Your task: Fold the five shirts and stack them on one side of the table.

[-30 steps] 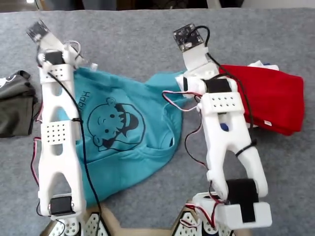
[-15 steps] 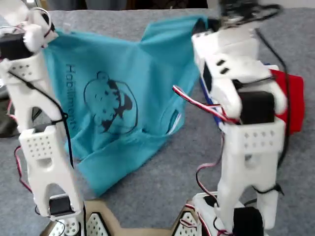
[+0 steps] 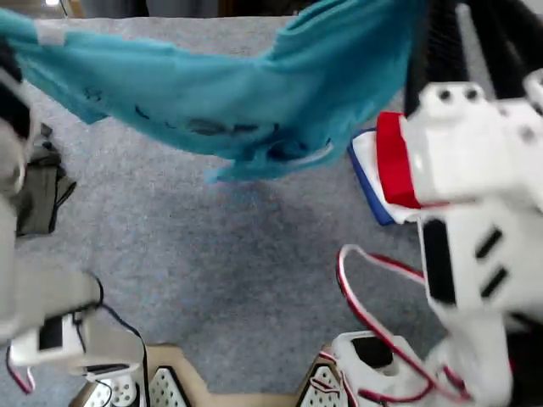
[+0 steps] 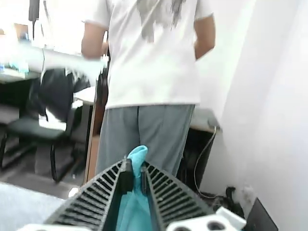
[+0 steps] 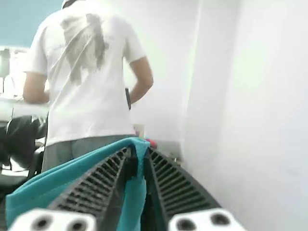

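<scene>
The teal shirt hung stretched across the top of the high view, long axis left to right, above the grey table. The left gripper and right gripper each clamped an end of it, so lowering would likely need both arms together; the folded red shirt lay beneath its right end.

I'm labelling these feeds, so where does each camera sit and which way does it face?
High view: fixed above, looking down on the table; the held-up teal shirt spans it, white arms at both edges.
Left wrist view: on the left arm, facing out into the room; left hand shut on the shirt.
Right wrist view: on the right arm, facing the room; right hand shut on it.
Shared: the teal shirt.
</scene>
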Robot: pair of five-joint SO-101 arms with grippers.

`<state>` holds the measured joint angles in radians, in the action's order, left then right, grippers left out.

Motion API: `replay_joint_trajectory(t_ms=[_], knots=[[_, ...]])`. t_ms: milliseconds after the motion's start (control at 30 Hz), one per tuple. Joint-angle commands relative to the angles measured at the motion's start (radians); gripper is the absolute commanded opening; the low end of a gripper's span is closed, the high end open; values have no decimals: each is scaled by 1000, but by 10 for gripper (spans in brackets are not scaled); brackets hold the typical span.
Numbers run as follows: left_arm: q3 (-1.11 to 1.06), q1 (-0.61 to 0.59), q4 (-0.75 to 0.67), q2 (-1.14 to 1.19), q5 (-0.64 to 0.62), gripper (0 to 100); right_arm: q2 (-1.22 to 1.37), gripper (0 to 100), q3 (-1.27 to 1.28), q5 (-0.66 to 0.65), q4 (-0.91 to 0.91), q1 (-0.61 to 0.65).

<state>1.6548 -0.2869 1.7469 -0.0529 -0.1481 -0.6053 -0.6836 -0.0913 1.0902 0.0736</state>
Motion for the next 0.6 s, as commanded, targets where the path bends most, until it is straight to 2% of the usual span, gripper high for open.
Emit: replay_joint_trajectory(t_ms=[0, 200, 567], knots=[[8, -12, 12, -127, 38, 28, -7, 14, -142, 11, 38, -68], [7, -12, 12, -298, 58, 29, 1, 14, -237, 11, 41, -160], [7, -12, 15, -315, 57, 29, -8, 14, -223, 11, 98, -163]])
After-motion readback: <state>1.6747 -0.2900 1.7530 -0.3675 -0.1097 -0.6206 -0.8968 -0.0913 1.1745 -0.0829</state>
